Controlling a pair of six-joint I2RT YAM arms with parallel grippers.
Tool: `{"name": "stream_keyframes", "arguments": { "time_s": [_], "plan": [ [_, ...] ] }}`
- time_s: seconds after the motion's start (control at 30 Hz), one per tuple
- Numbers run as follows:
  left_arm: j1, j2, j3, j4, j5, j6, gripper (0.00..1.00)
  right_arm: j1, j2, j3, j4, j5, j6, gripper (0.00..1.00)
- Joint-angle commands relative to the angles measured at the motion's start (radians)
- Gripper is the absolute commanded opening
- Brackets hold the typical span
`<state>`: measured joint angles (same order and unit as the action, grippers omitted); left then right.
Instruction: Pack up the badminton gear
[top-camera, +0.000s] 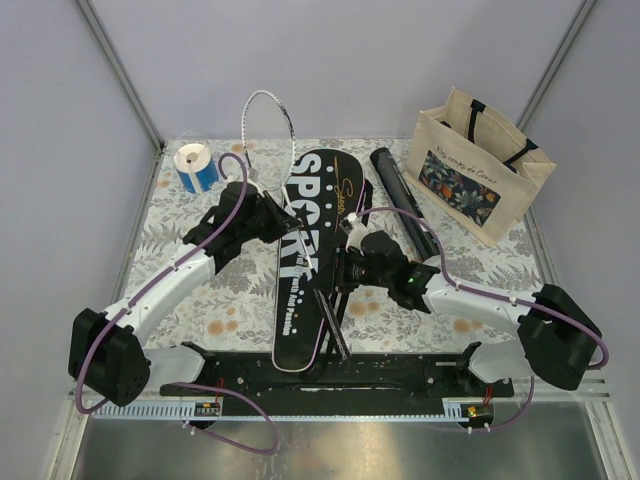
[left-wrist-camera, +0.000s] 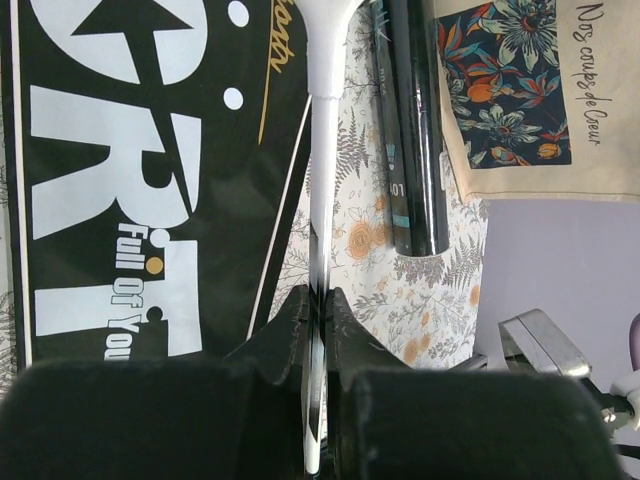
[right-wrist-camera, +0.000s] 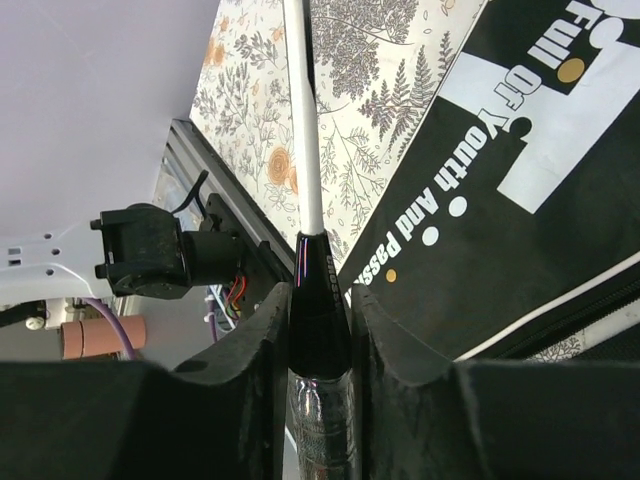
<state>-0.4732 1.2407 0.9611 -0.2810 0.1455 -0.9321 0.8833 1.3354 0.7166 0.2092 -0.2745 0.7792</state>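
Observation:
A white-framed racket (top-camera: 266, 122) lies slanted over the black case lettered SPORT (top-camera: 310, 262), its head toward the back of the table. My left gripper (top-camera: 283, 215) is shut on the thin shaft (left-wrist-camera: 322, 180), which runs straight up between its fingertips. My right gripper (top-camera: 340, 272) grips the same racket lower down. Its jaws press both sides of the black handle cone (right-wrist-camera: 320, 290). The long black tube (top-camera: 405, 200) lies to the right of the case, apart from both grippers.
A beige tote bag with a floral panel (top-camera: 480, 165) stands at the back right, just beyond the tube. A blue-and-white tape roll (top-camera: 195, 167) sits at the back left. The black arm rail (top-camera: 330, 375) runs along the near table edge.

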Motion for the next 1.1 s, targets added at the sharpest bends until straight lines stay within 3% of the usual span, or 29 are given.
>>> {"name": "stream_keyframes", "arguments": {
  "time_s": [0.0, 0.07, 0.1, 0.27, 0.33, 0.53, 0.7, 0.93, 1.07],
  "plan": [
    [-0.01, -0.024, 0.001, 0.097, 0.019, -0.043, 0.0, 0.008, 0.021, 0.017, 0.102, -0.014, 0.0, 0.14],
    [-0.012, -0.023, 0.005, 0.101, 0.035, -0.027, 0.0, 0.008, 0.015, -0.005, 0.142, -0.02, 0.021, 0.0],
    [-0.012, -0.023, 0.008, 0.103, 0.048, -0.007, 0.06, 0.008, 0.004, -0.025, 0.163, -0.011, 0.034, 0.0],
    [-0.027, -0.07, -0.013, 0.118, 0.063, 0.105, 0.63, 0.006, -0.109, -0.089, 0.156, 0.061, 0.081, 0.0],
    [-0.031, -0.095, -0.025, 0.118, 0.074, 0.145, 0.75, 0.0, -0.162, -0.092, 0.09, 0.107, 0.083, 0.0],
    [-0.079, -0.142, -0.01, 0.01, 0.062, 0.303, 0.76, -0.073, -0.317, -0.15, -0.01, 0.187, 0.095, 0.0],
    [-0.195, -0.135, -0.013, -0.076, -0.075, 0.392, 0.7, -0.129, -0.465, -0.19, -0.115, 0.242, 0.078, 0.0],
    [-0.387, -0.107, -0.076, -0.034, -0.302, 0.391, 0.66, -0.138, -0.645, -0.224, -0.238, 0.373, 0.065, 0.0],
    [-0.406, -0.075, -0.104, 0.034, -0.239, 0.348, 0.66, -0.139, -0.598, -0.243, -0.235, 0.301, 0.075, 0.0]
  ]
}}
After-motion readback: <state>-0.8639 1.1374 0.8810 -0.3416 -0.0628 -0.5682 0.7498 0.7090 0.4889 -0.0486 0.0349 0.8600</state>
